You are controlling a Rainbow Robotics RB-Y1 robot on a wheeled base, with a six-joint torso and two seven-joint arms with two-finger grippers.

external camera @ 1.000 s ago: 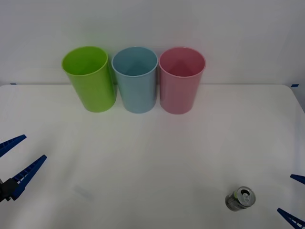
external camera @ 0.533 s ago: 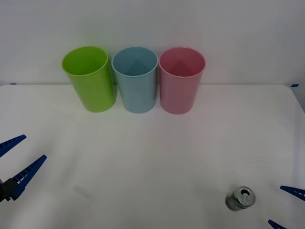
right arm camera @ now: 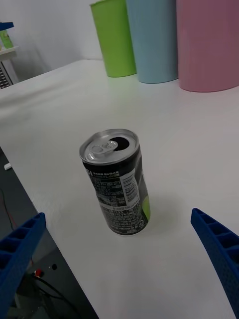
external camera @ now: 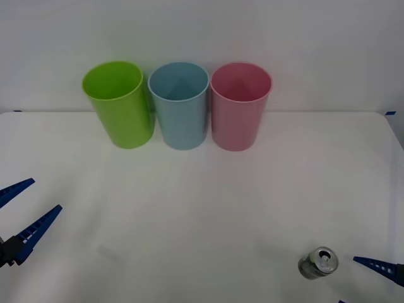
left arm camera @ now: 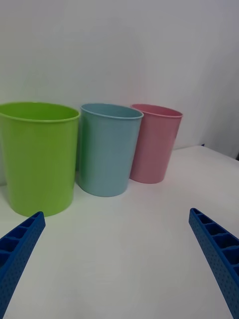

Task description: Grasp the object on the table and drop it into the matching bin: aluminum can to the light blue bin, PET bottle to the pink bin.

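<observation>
Can [external camera: 318, 263] upright on the table [external camera: 208, 208], near the front edge toward the right corner, pull-tab top up. Dark print and a lime patch on its side in the right wrist view [right arm camera: 117, 187].

Right gripper [external camera: 369, 284] low at the front right corner, just beside the can on its right, not touching. Jaws wide apart. In the wrist view the two blue fingers [right arm camera: 219, 249] stand out at either side with the can between and ahead of them, clear of both; nothing held.

Left gripper [external camera: 19, 211] idle over the left edge of the table, well apart from the can, jaws spread, nothing between them.

Three bins in a row along the back edge, upright, rims near touching: lime green bin [external camera: 118, 104] leftmost, light blue bin [external camera: 179, 105] in the middle, pink bin [external camera: 240, 105] rightmost. All three well apart from the can.
</observation>
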